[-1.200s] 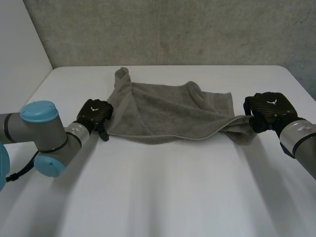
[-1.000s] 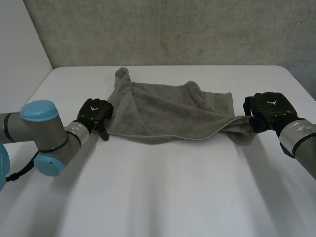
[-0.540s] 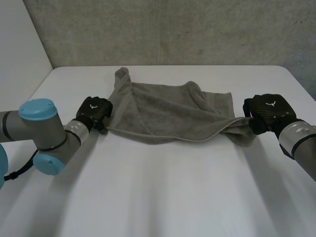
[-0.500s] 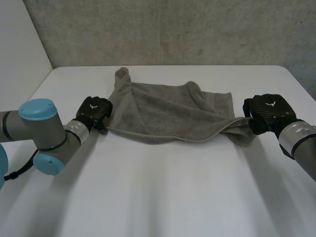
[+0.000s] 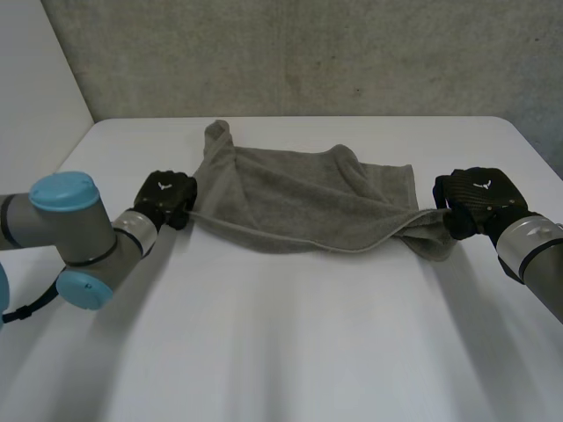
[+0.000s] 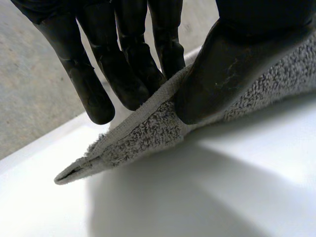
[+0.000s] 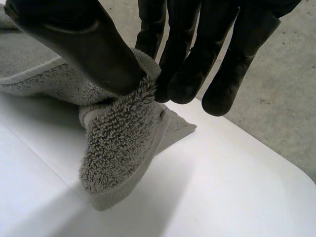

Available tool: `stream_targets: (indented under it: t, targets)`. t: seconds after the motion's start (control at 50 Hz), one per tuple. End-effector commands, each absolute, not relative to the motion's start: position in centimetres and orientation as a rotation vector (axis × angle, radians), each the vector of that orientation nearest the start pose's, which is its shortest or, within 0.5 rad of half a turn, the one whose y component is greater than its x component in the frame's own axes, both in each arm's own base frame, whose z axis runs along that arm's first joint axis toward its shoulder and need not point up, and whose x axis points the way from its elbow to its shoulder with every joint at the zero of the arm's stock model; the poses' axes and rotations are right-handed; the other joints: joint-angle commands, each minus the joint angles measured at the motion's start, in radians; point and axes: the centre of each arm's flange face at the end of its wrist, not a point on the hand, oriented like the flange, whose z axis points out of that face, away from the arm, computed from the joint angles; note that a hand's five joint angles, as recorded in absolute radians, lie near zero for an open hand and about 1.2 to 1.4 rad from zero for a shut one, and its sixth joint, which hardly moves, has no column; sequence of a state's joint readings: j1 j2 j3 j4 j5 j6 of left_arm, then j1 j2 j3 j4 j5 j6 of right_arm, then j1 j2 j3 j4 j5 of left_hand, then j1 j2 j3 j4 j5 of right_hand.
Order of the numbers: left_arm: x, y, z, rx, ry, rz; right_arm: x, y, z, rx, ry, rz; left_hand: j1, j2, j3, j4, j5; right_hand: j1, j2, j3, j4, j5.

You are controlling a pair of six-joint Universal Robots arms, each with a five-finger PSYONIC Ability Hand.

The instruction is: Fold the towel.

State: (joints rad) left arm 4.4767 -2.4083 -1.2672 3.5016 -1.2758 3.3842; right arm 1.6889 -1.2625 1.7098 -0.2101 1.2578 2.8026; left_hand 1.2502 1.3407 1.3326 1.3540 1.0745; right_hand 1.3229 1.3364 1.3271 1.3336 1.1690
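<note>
A grey towel [image 5: 299, 198] lies rumpled and stretched across the far half of the white table [image 5: 290, 343], with its near edge lifted a little. My left hand [image 5: 164, 199] is at the towel's near left corner. In its wrist view the thumb [image 6: 232, 64] and fingers [image 6: 133, 74] pinch that towel corner [image 6: 143, 133] just above the table. My right hand [image 5: 476, 201] holds the near right corner. Its thumb [image 7: 84, 44] and fingers [image 7: 187, 74] clamp the bunched towel end [image 7: 123, 143], which droops onto the table.
A grey concrete wall [image 5: 308, 53] rises behind the table's far edge. The table's rounded far right corner [image 5: 515, 127] is near my right hand. Bare white tabletop spreads in front of the towel.
My left hand has closed on the towel's near left corner and lifted it slightly, drawing the near edge taut. The right hand keeps its grip and has barely moved.
</note>
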Motion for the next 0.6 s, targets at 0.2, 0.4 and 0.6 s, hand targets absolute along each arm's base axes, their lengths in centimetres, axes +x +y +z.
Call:
stream_targets:
  t: [0.2, 0.4, 0.6]
  targets:
    - [-23.7, -38.3, 19.7, 0.748, 2.289, -2.382, 19.6, -31.3, 24.8, -0.820, 2.114, -2.058, 0.146, 0.056, 0.064, 0.042, 0.147, 0.073, 0.060, 0.069, 0.063, 0.053]
    - [-22.0, -35.3, 26.6, 0.684, 2.126, -2.527, 19.9, -29.0, 33.0, -0.876, 1.993, -2.198, 0.146, 0.056, 0.064, 0.042, 0.147, 0.073, 0.060, 0.069, 0.063, 0.053]
    - [-21.2, -32.9, 32.7, 0.554, 2.024, -2.773, 20.0, -27.8, 39.9, -0.888, 1.835, -2.355, 0.146, 0.056, 0.064, 0.042, 0.147, 0.073, 0.060, 0.069, 0.063, 0.053]
